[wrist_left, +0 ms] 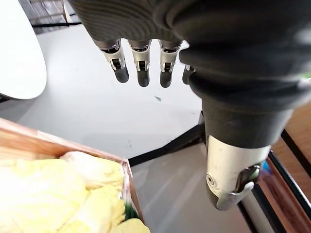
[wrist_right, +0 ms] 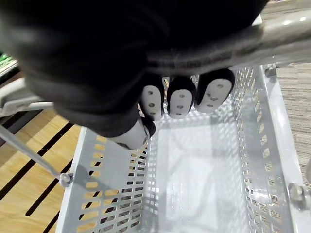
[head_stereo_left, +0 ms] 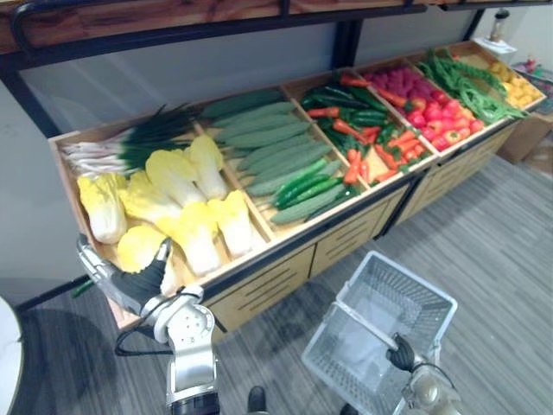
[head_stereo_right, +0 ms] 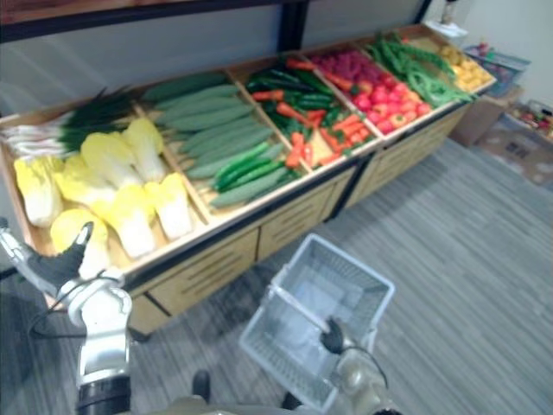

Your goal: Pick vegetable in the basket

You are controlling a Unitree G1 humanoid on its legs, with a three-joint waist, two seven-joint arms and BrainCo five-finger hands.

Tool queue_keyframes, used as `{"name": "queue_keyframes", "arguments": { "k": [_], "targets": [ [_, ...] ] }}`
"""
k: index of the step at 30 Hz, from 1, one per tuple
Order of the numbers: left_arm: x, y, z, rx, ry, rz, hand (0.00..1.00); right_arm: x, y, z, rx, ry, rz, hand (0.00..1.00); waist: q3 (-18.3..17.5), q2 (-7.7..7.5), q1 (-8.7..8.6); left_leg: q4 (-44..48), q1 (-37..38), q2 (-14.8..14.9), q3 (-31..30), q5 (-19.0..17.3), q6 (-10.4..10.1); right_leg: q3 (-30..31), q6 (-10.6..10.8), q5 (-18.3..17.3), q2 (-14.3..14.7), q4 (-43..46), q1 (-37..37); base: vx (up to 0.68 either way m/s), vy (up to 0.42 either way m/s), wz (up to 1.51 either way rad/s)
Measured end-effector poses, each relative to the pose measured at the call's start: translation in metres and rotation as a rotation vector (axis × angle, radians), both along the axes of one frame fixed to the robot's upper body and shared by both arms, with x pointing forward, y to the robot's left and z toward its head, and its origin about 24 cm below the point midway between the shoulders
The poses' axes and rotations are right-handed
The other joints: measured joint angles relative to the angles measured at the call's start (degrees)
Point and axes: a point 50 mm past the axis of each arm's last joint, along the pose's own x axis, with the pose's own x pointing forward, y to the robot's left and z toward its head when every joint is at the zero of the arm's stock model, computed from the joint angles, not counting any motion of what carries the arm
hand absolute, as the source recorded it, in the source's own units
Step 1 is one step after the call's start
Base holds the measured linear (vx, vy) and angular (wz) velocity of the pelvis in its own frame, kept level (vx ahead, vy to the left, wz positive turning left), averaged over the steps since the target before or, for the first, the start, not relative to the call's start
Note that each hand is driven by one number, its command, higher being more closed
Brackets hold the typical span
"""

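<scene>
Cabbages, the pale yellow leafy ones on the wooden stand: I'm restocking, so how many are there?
7 pale yellow leafy cabbages, all in the leftmost wooden bin: four across the back, three in front, the leftmost by the left hand. More may hide underneath.

Both head eyes look down, sharing stand (head_stereo_left: pixel 346 238) and basket (head_stereo_left: pixel 415 277); wrist cameras sit close.

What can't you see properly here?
Yellow things at the stand's far end: too small in the eye views to name.
Dark thing past that end: too small to name.
Cabbage by the left hand: partly behind that hand, eye views.
Handle of the basket: its middle is under the curled right hand, right wrist view.
</scene>
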Motion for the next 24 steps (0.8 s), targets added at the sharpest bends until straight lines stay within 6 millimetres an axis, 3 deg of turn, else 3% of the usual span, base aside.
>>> {"name": "queue_keyframes", "arguments": {
  "k": [8,12,19,24],
  "targets": [
    [-0.010,0.020,-0.043,-0.158,0.160,0.084,0.00,0.000,-0.005,0.002,0.000,-0.009,-0.025,1.00,-0.03,0.20,-0.52,-0.27,0.12,-0.14,0.11,0.01,0.00,-0.31,0.00,0.00,0.23,-0.87,0.60,0.04,-0.012,0.03],
    [-0.018,0.040,-0.066,-0.195,0.285,0.142,0.00,0.000,-0.005,0.002,0.002,-0.007,-0.020,1.00,-0.01,0.49,-1.08,-0.83,0.42,-0.06,0.37,0.02,0.00,0.15,-0.01,0.00,0.38,-0.79,0.39,-0.02,0.002,-0.05],
    [-0.025,0.064,-0.075,-0.194,0.360,0.206,0.00,0.004,-0.003,0.005,-0.001,-0.017,0.011,1.00,0.13,0.70,-1.24,-1.33,-0.14,-0.04,1.93,0.10,0.10,1.67,0.07,0.06,0.14,-0.68,-1.42,-0.01,0.008,-0.11],
    [-0.016,0.068,-0.077,-0.241,0.355,0.210,0.00,0.004,-0.001,0.005,-0.007,-0.016,0.038,1.00,0.25,0.86,-1.27,-1.37,-0.25,-0.13,2.92,0.05,0.05,2.33,0.10,0.10,0.13,-0.84,-1.84,0.04,0.005,-0.07]
  ]
}}
